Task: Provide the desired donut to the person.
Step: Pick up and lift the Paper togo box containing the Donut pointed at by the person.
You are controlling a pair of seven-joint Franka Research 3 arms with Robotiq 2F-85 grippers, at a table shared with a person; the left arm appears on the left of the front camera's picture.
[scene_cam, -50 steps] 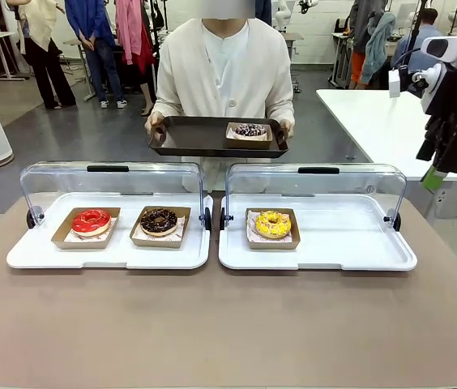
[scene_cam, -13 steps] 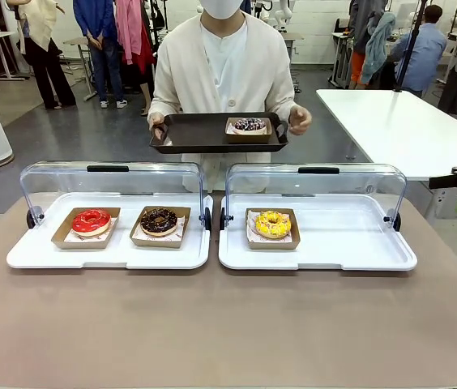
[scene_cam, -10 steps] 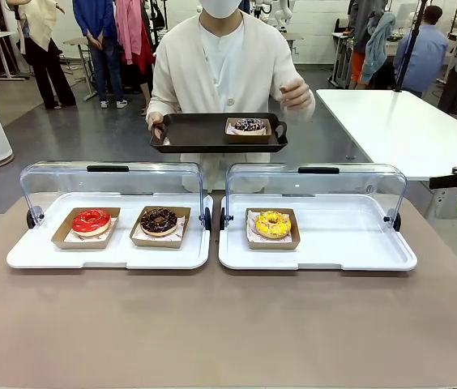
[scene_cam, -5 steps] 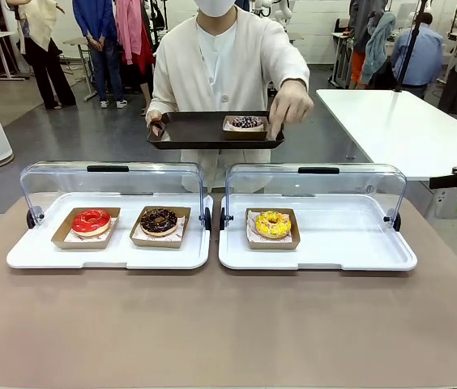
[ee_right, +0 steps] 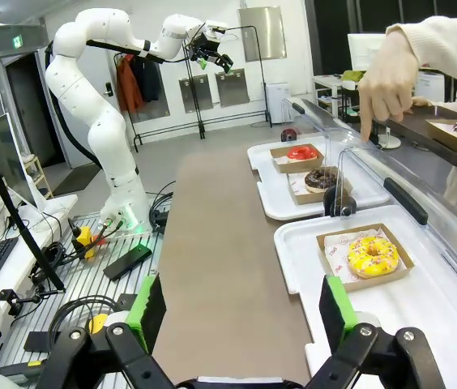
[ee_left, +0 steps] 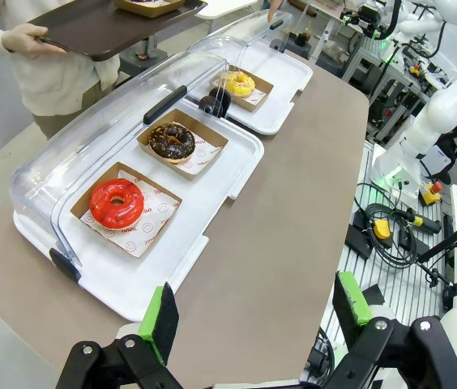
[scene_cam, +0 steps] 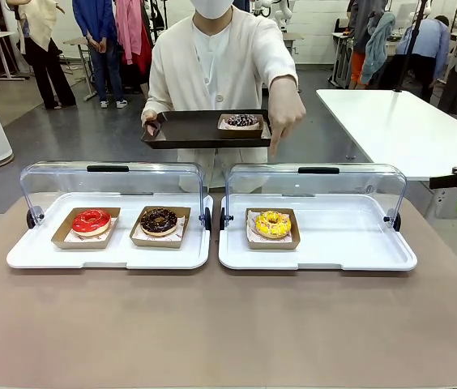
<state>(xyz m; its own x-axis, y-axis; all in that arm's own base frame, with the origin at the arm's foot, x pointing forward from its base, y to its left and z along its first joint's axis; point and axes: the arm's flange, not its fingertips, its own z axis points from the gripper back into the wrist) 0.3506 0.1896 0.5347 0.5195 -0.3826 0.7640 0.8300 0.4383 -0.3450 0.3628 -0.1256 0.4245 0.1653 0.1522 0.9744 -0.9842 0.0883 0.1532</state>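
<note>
Front view: brown table [scene_cam: 228,324], grey floor [scene_cam: 91,138]; person's hand [scene_cam: 284,113] points down above yellow donut [scene_cam: 272,223]. Left gripper [ee_left: 254,312] and right gripper [ee_right: 241,312] gape wide.

Left fingers [ee_left: 158,321] and right fingers [ee_right: 147,313] both stand spread wide.

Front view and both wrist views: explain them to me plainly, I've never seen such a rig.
Two robot arms share a table with a person. The front view looks across it from between the arms. Each wrist view looks along one arm's gripper: the left gripper and the right gripper, both open, holding nothing. On the table stand two white cases with raised clear lids: one holds a red donut and a chocolate donut, the other a yellow donut. The person holds a dark tray bearing a sprinkled donut and points one hand down toward the yellow one.
</note>
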